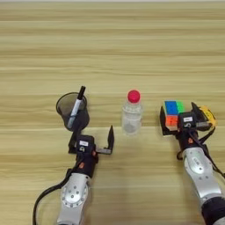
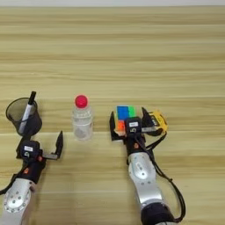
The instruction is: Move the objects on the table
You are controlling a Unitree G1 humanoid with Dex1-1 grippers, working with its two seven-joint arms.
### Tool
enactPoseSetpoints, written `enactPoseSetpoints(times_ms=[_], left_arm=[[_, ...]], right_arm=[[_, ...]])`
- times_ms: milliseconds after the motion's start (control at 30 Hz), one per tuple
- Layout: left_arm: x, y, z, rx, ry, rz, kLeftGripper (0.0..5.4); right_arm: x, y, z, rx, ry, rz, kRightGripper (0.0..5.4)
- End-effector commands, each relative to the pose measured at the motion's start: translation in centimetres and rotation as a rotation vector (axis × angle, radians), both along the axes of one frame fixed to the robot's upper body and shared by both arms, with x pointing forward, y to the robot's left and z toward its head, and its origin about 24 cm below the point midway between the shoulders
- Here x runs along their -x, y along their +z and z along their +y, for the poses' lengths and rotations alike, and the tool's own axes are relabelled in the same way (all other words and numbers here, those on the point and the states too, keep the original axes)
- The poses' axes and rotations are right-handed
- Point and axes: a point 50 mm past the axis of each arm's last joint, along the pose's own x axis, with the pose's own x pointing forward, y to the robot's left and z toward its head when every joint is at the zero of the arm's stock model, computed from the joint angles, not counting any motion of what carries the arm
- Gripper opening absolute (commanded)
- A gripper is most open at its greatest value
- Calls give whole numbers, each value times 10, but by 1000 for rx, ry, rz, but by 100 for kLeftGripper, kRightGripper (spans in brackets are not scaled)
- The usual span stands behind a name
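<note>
Right claw (image 1: 179, 117) straddles puzzle cube (image 1: 172, 113); tape measure (image 1: 207, 115) beside.

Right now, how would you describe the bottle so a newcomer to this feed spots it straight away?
On the wooden table, four things stand in a row near the robot. The bottle is second from the left, upright between the mesh cup with its marker and the puzzle cube. It alone is clear plastic, topped with a red cap.

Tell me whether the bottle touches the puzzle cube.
Apart. The left eye view shows bare table between the bottle and the puzzle cube.
</note>
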Motion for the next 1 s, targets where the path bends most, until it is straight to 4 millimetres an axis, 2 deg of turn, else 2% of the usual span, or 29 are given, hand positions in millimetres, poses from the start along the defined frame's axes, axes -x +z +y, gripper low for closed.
enactPoseSetpoints(times_ms=[33, 400, 633, 1000], left_arm=[[-2, 1, -5, -1, 10, -16, 539], [-2, 3, -6, -10, 14, -37, 539], [-2, 3, -7, -11, 12, -38, 539], [-3, 3, -8, -13, 10, -34, 539]], right_arm=[[13, 2, 0, 1, 48, -1, 540], [35, 9, 7, -53, 223, 77, 540], [42, 15, 19, -135, 355, 102, 540], [46, 25, 33, -163, 474, 87, 540]])
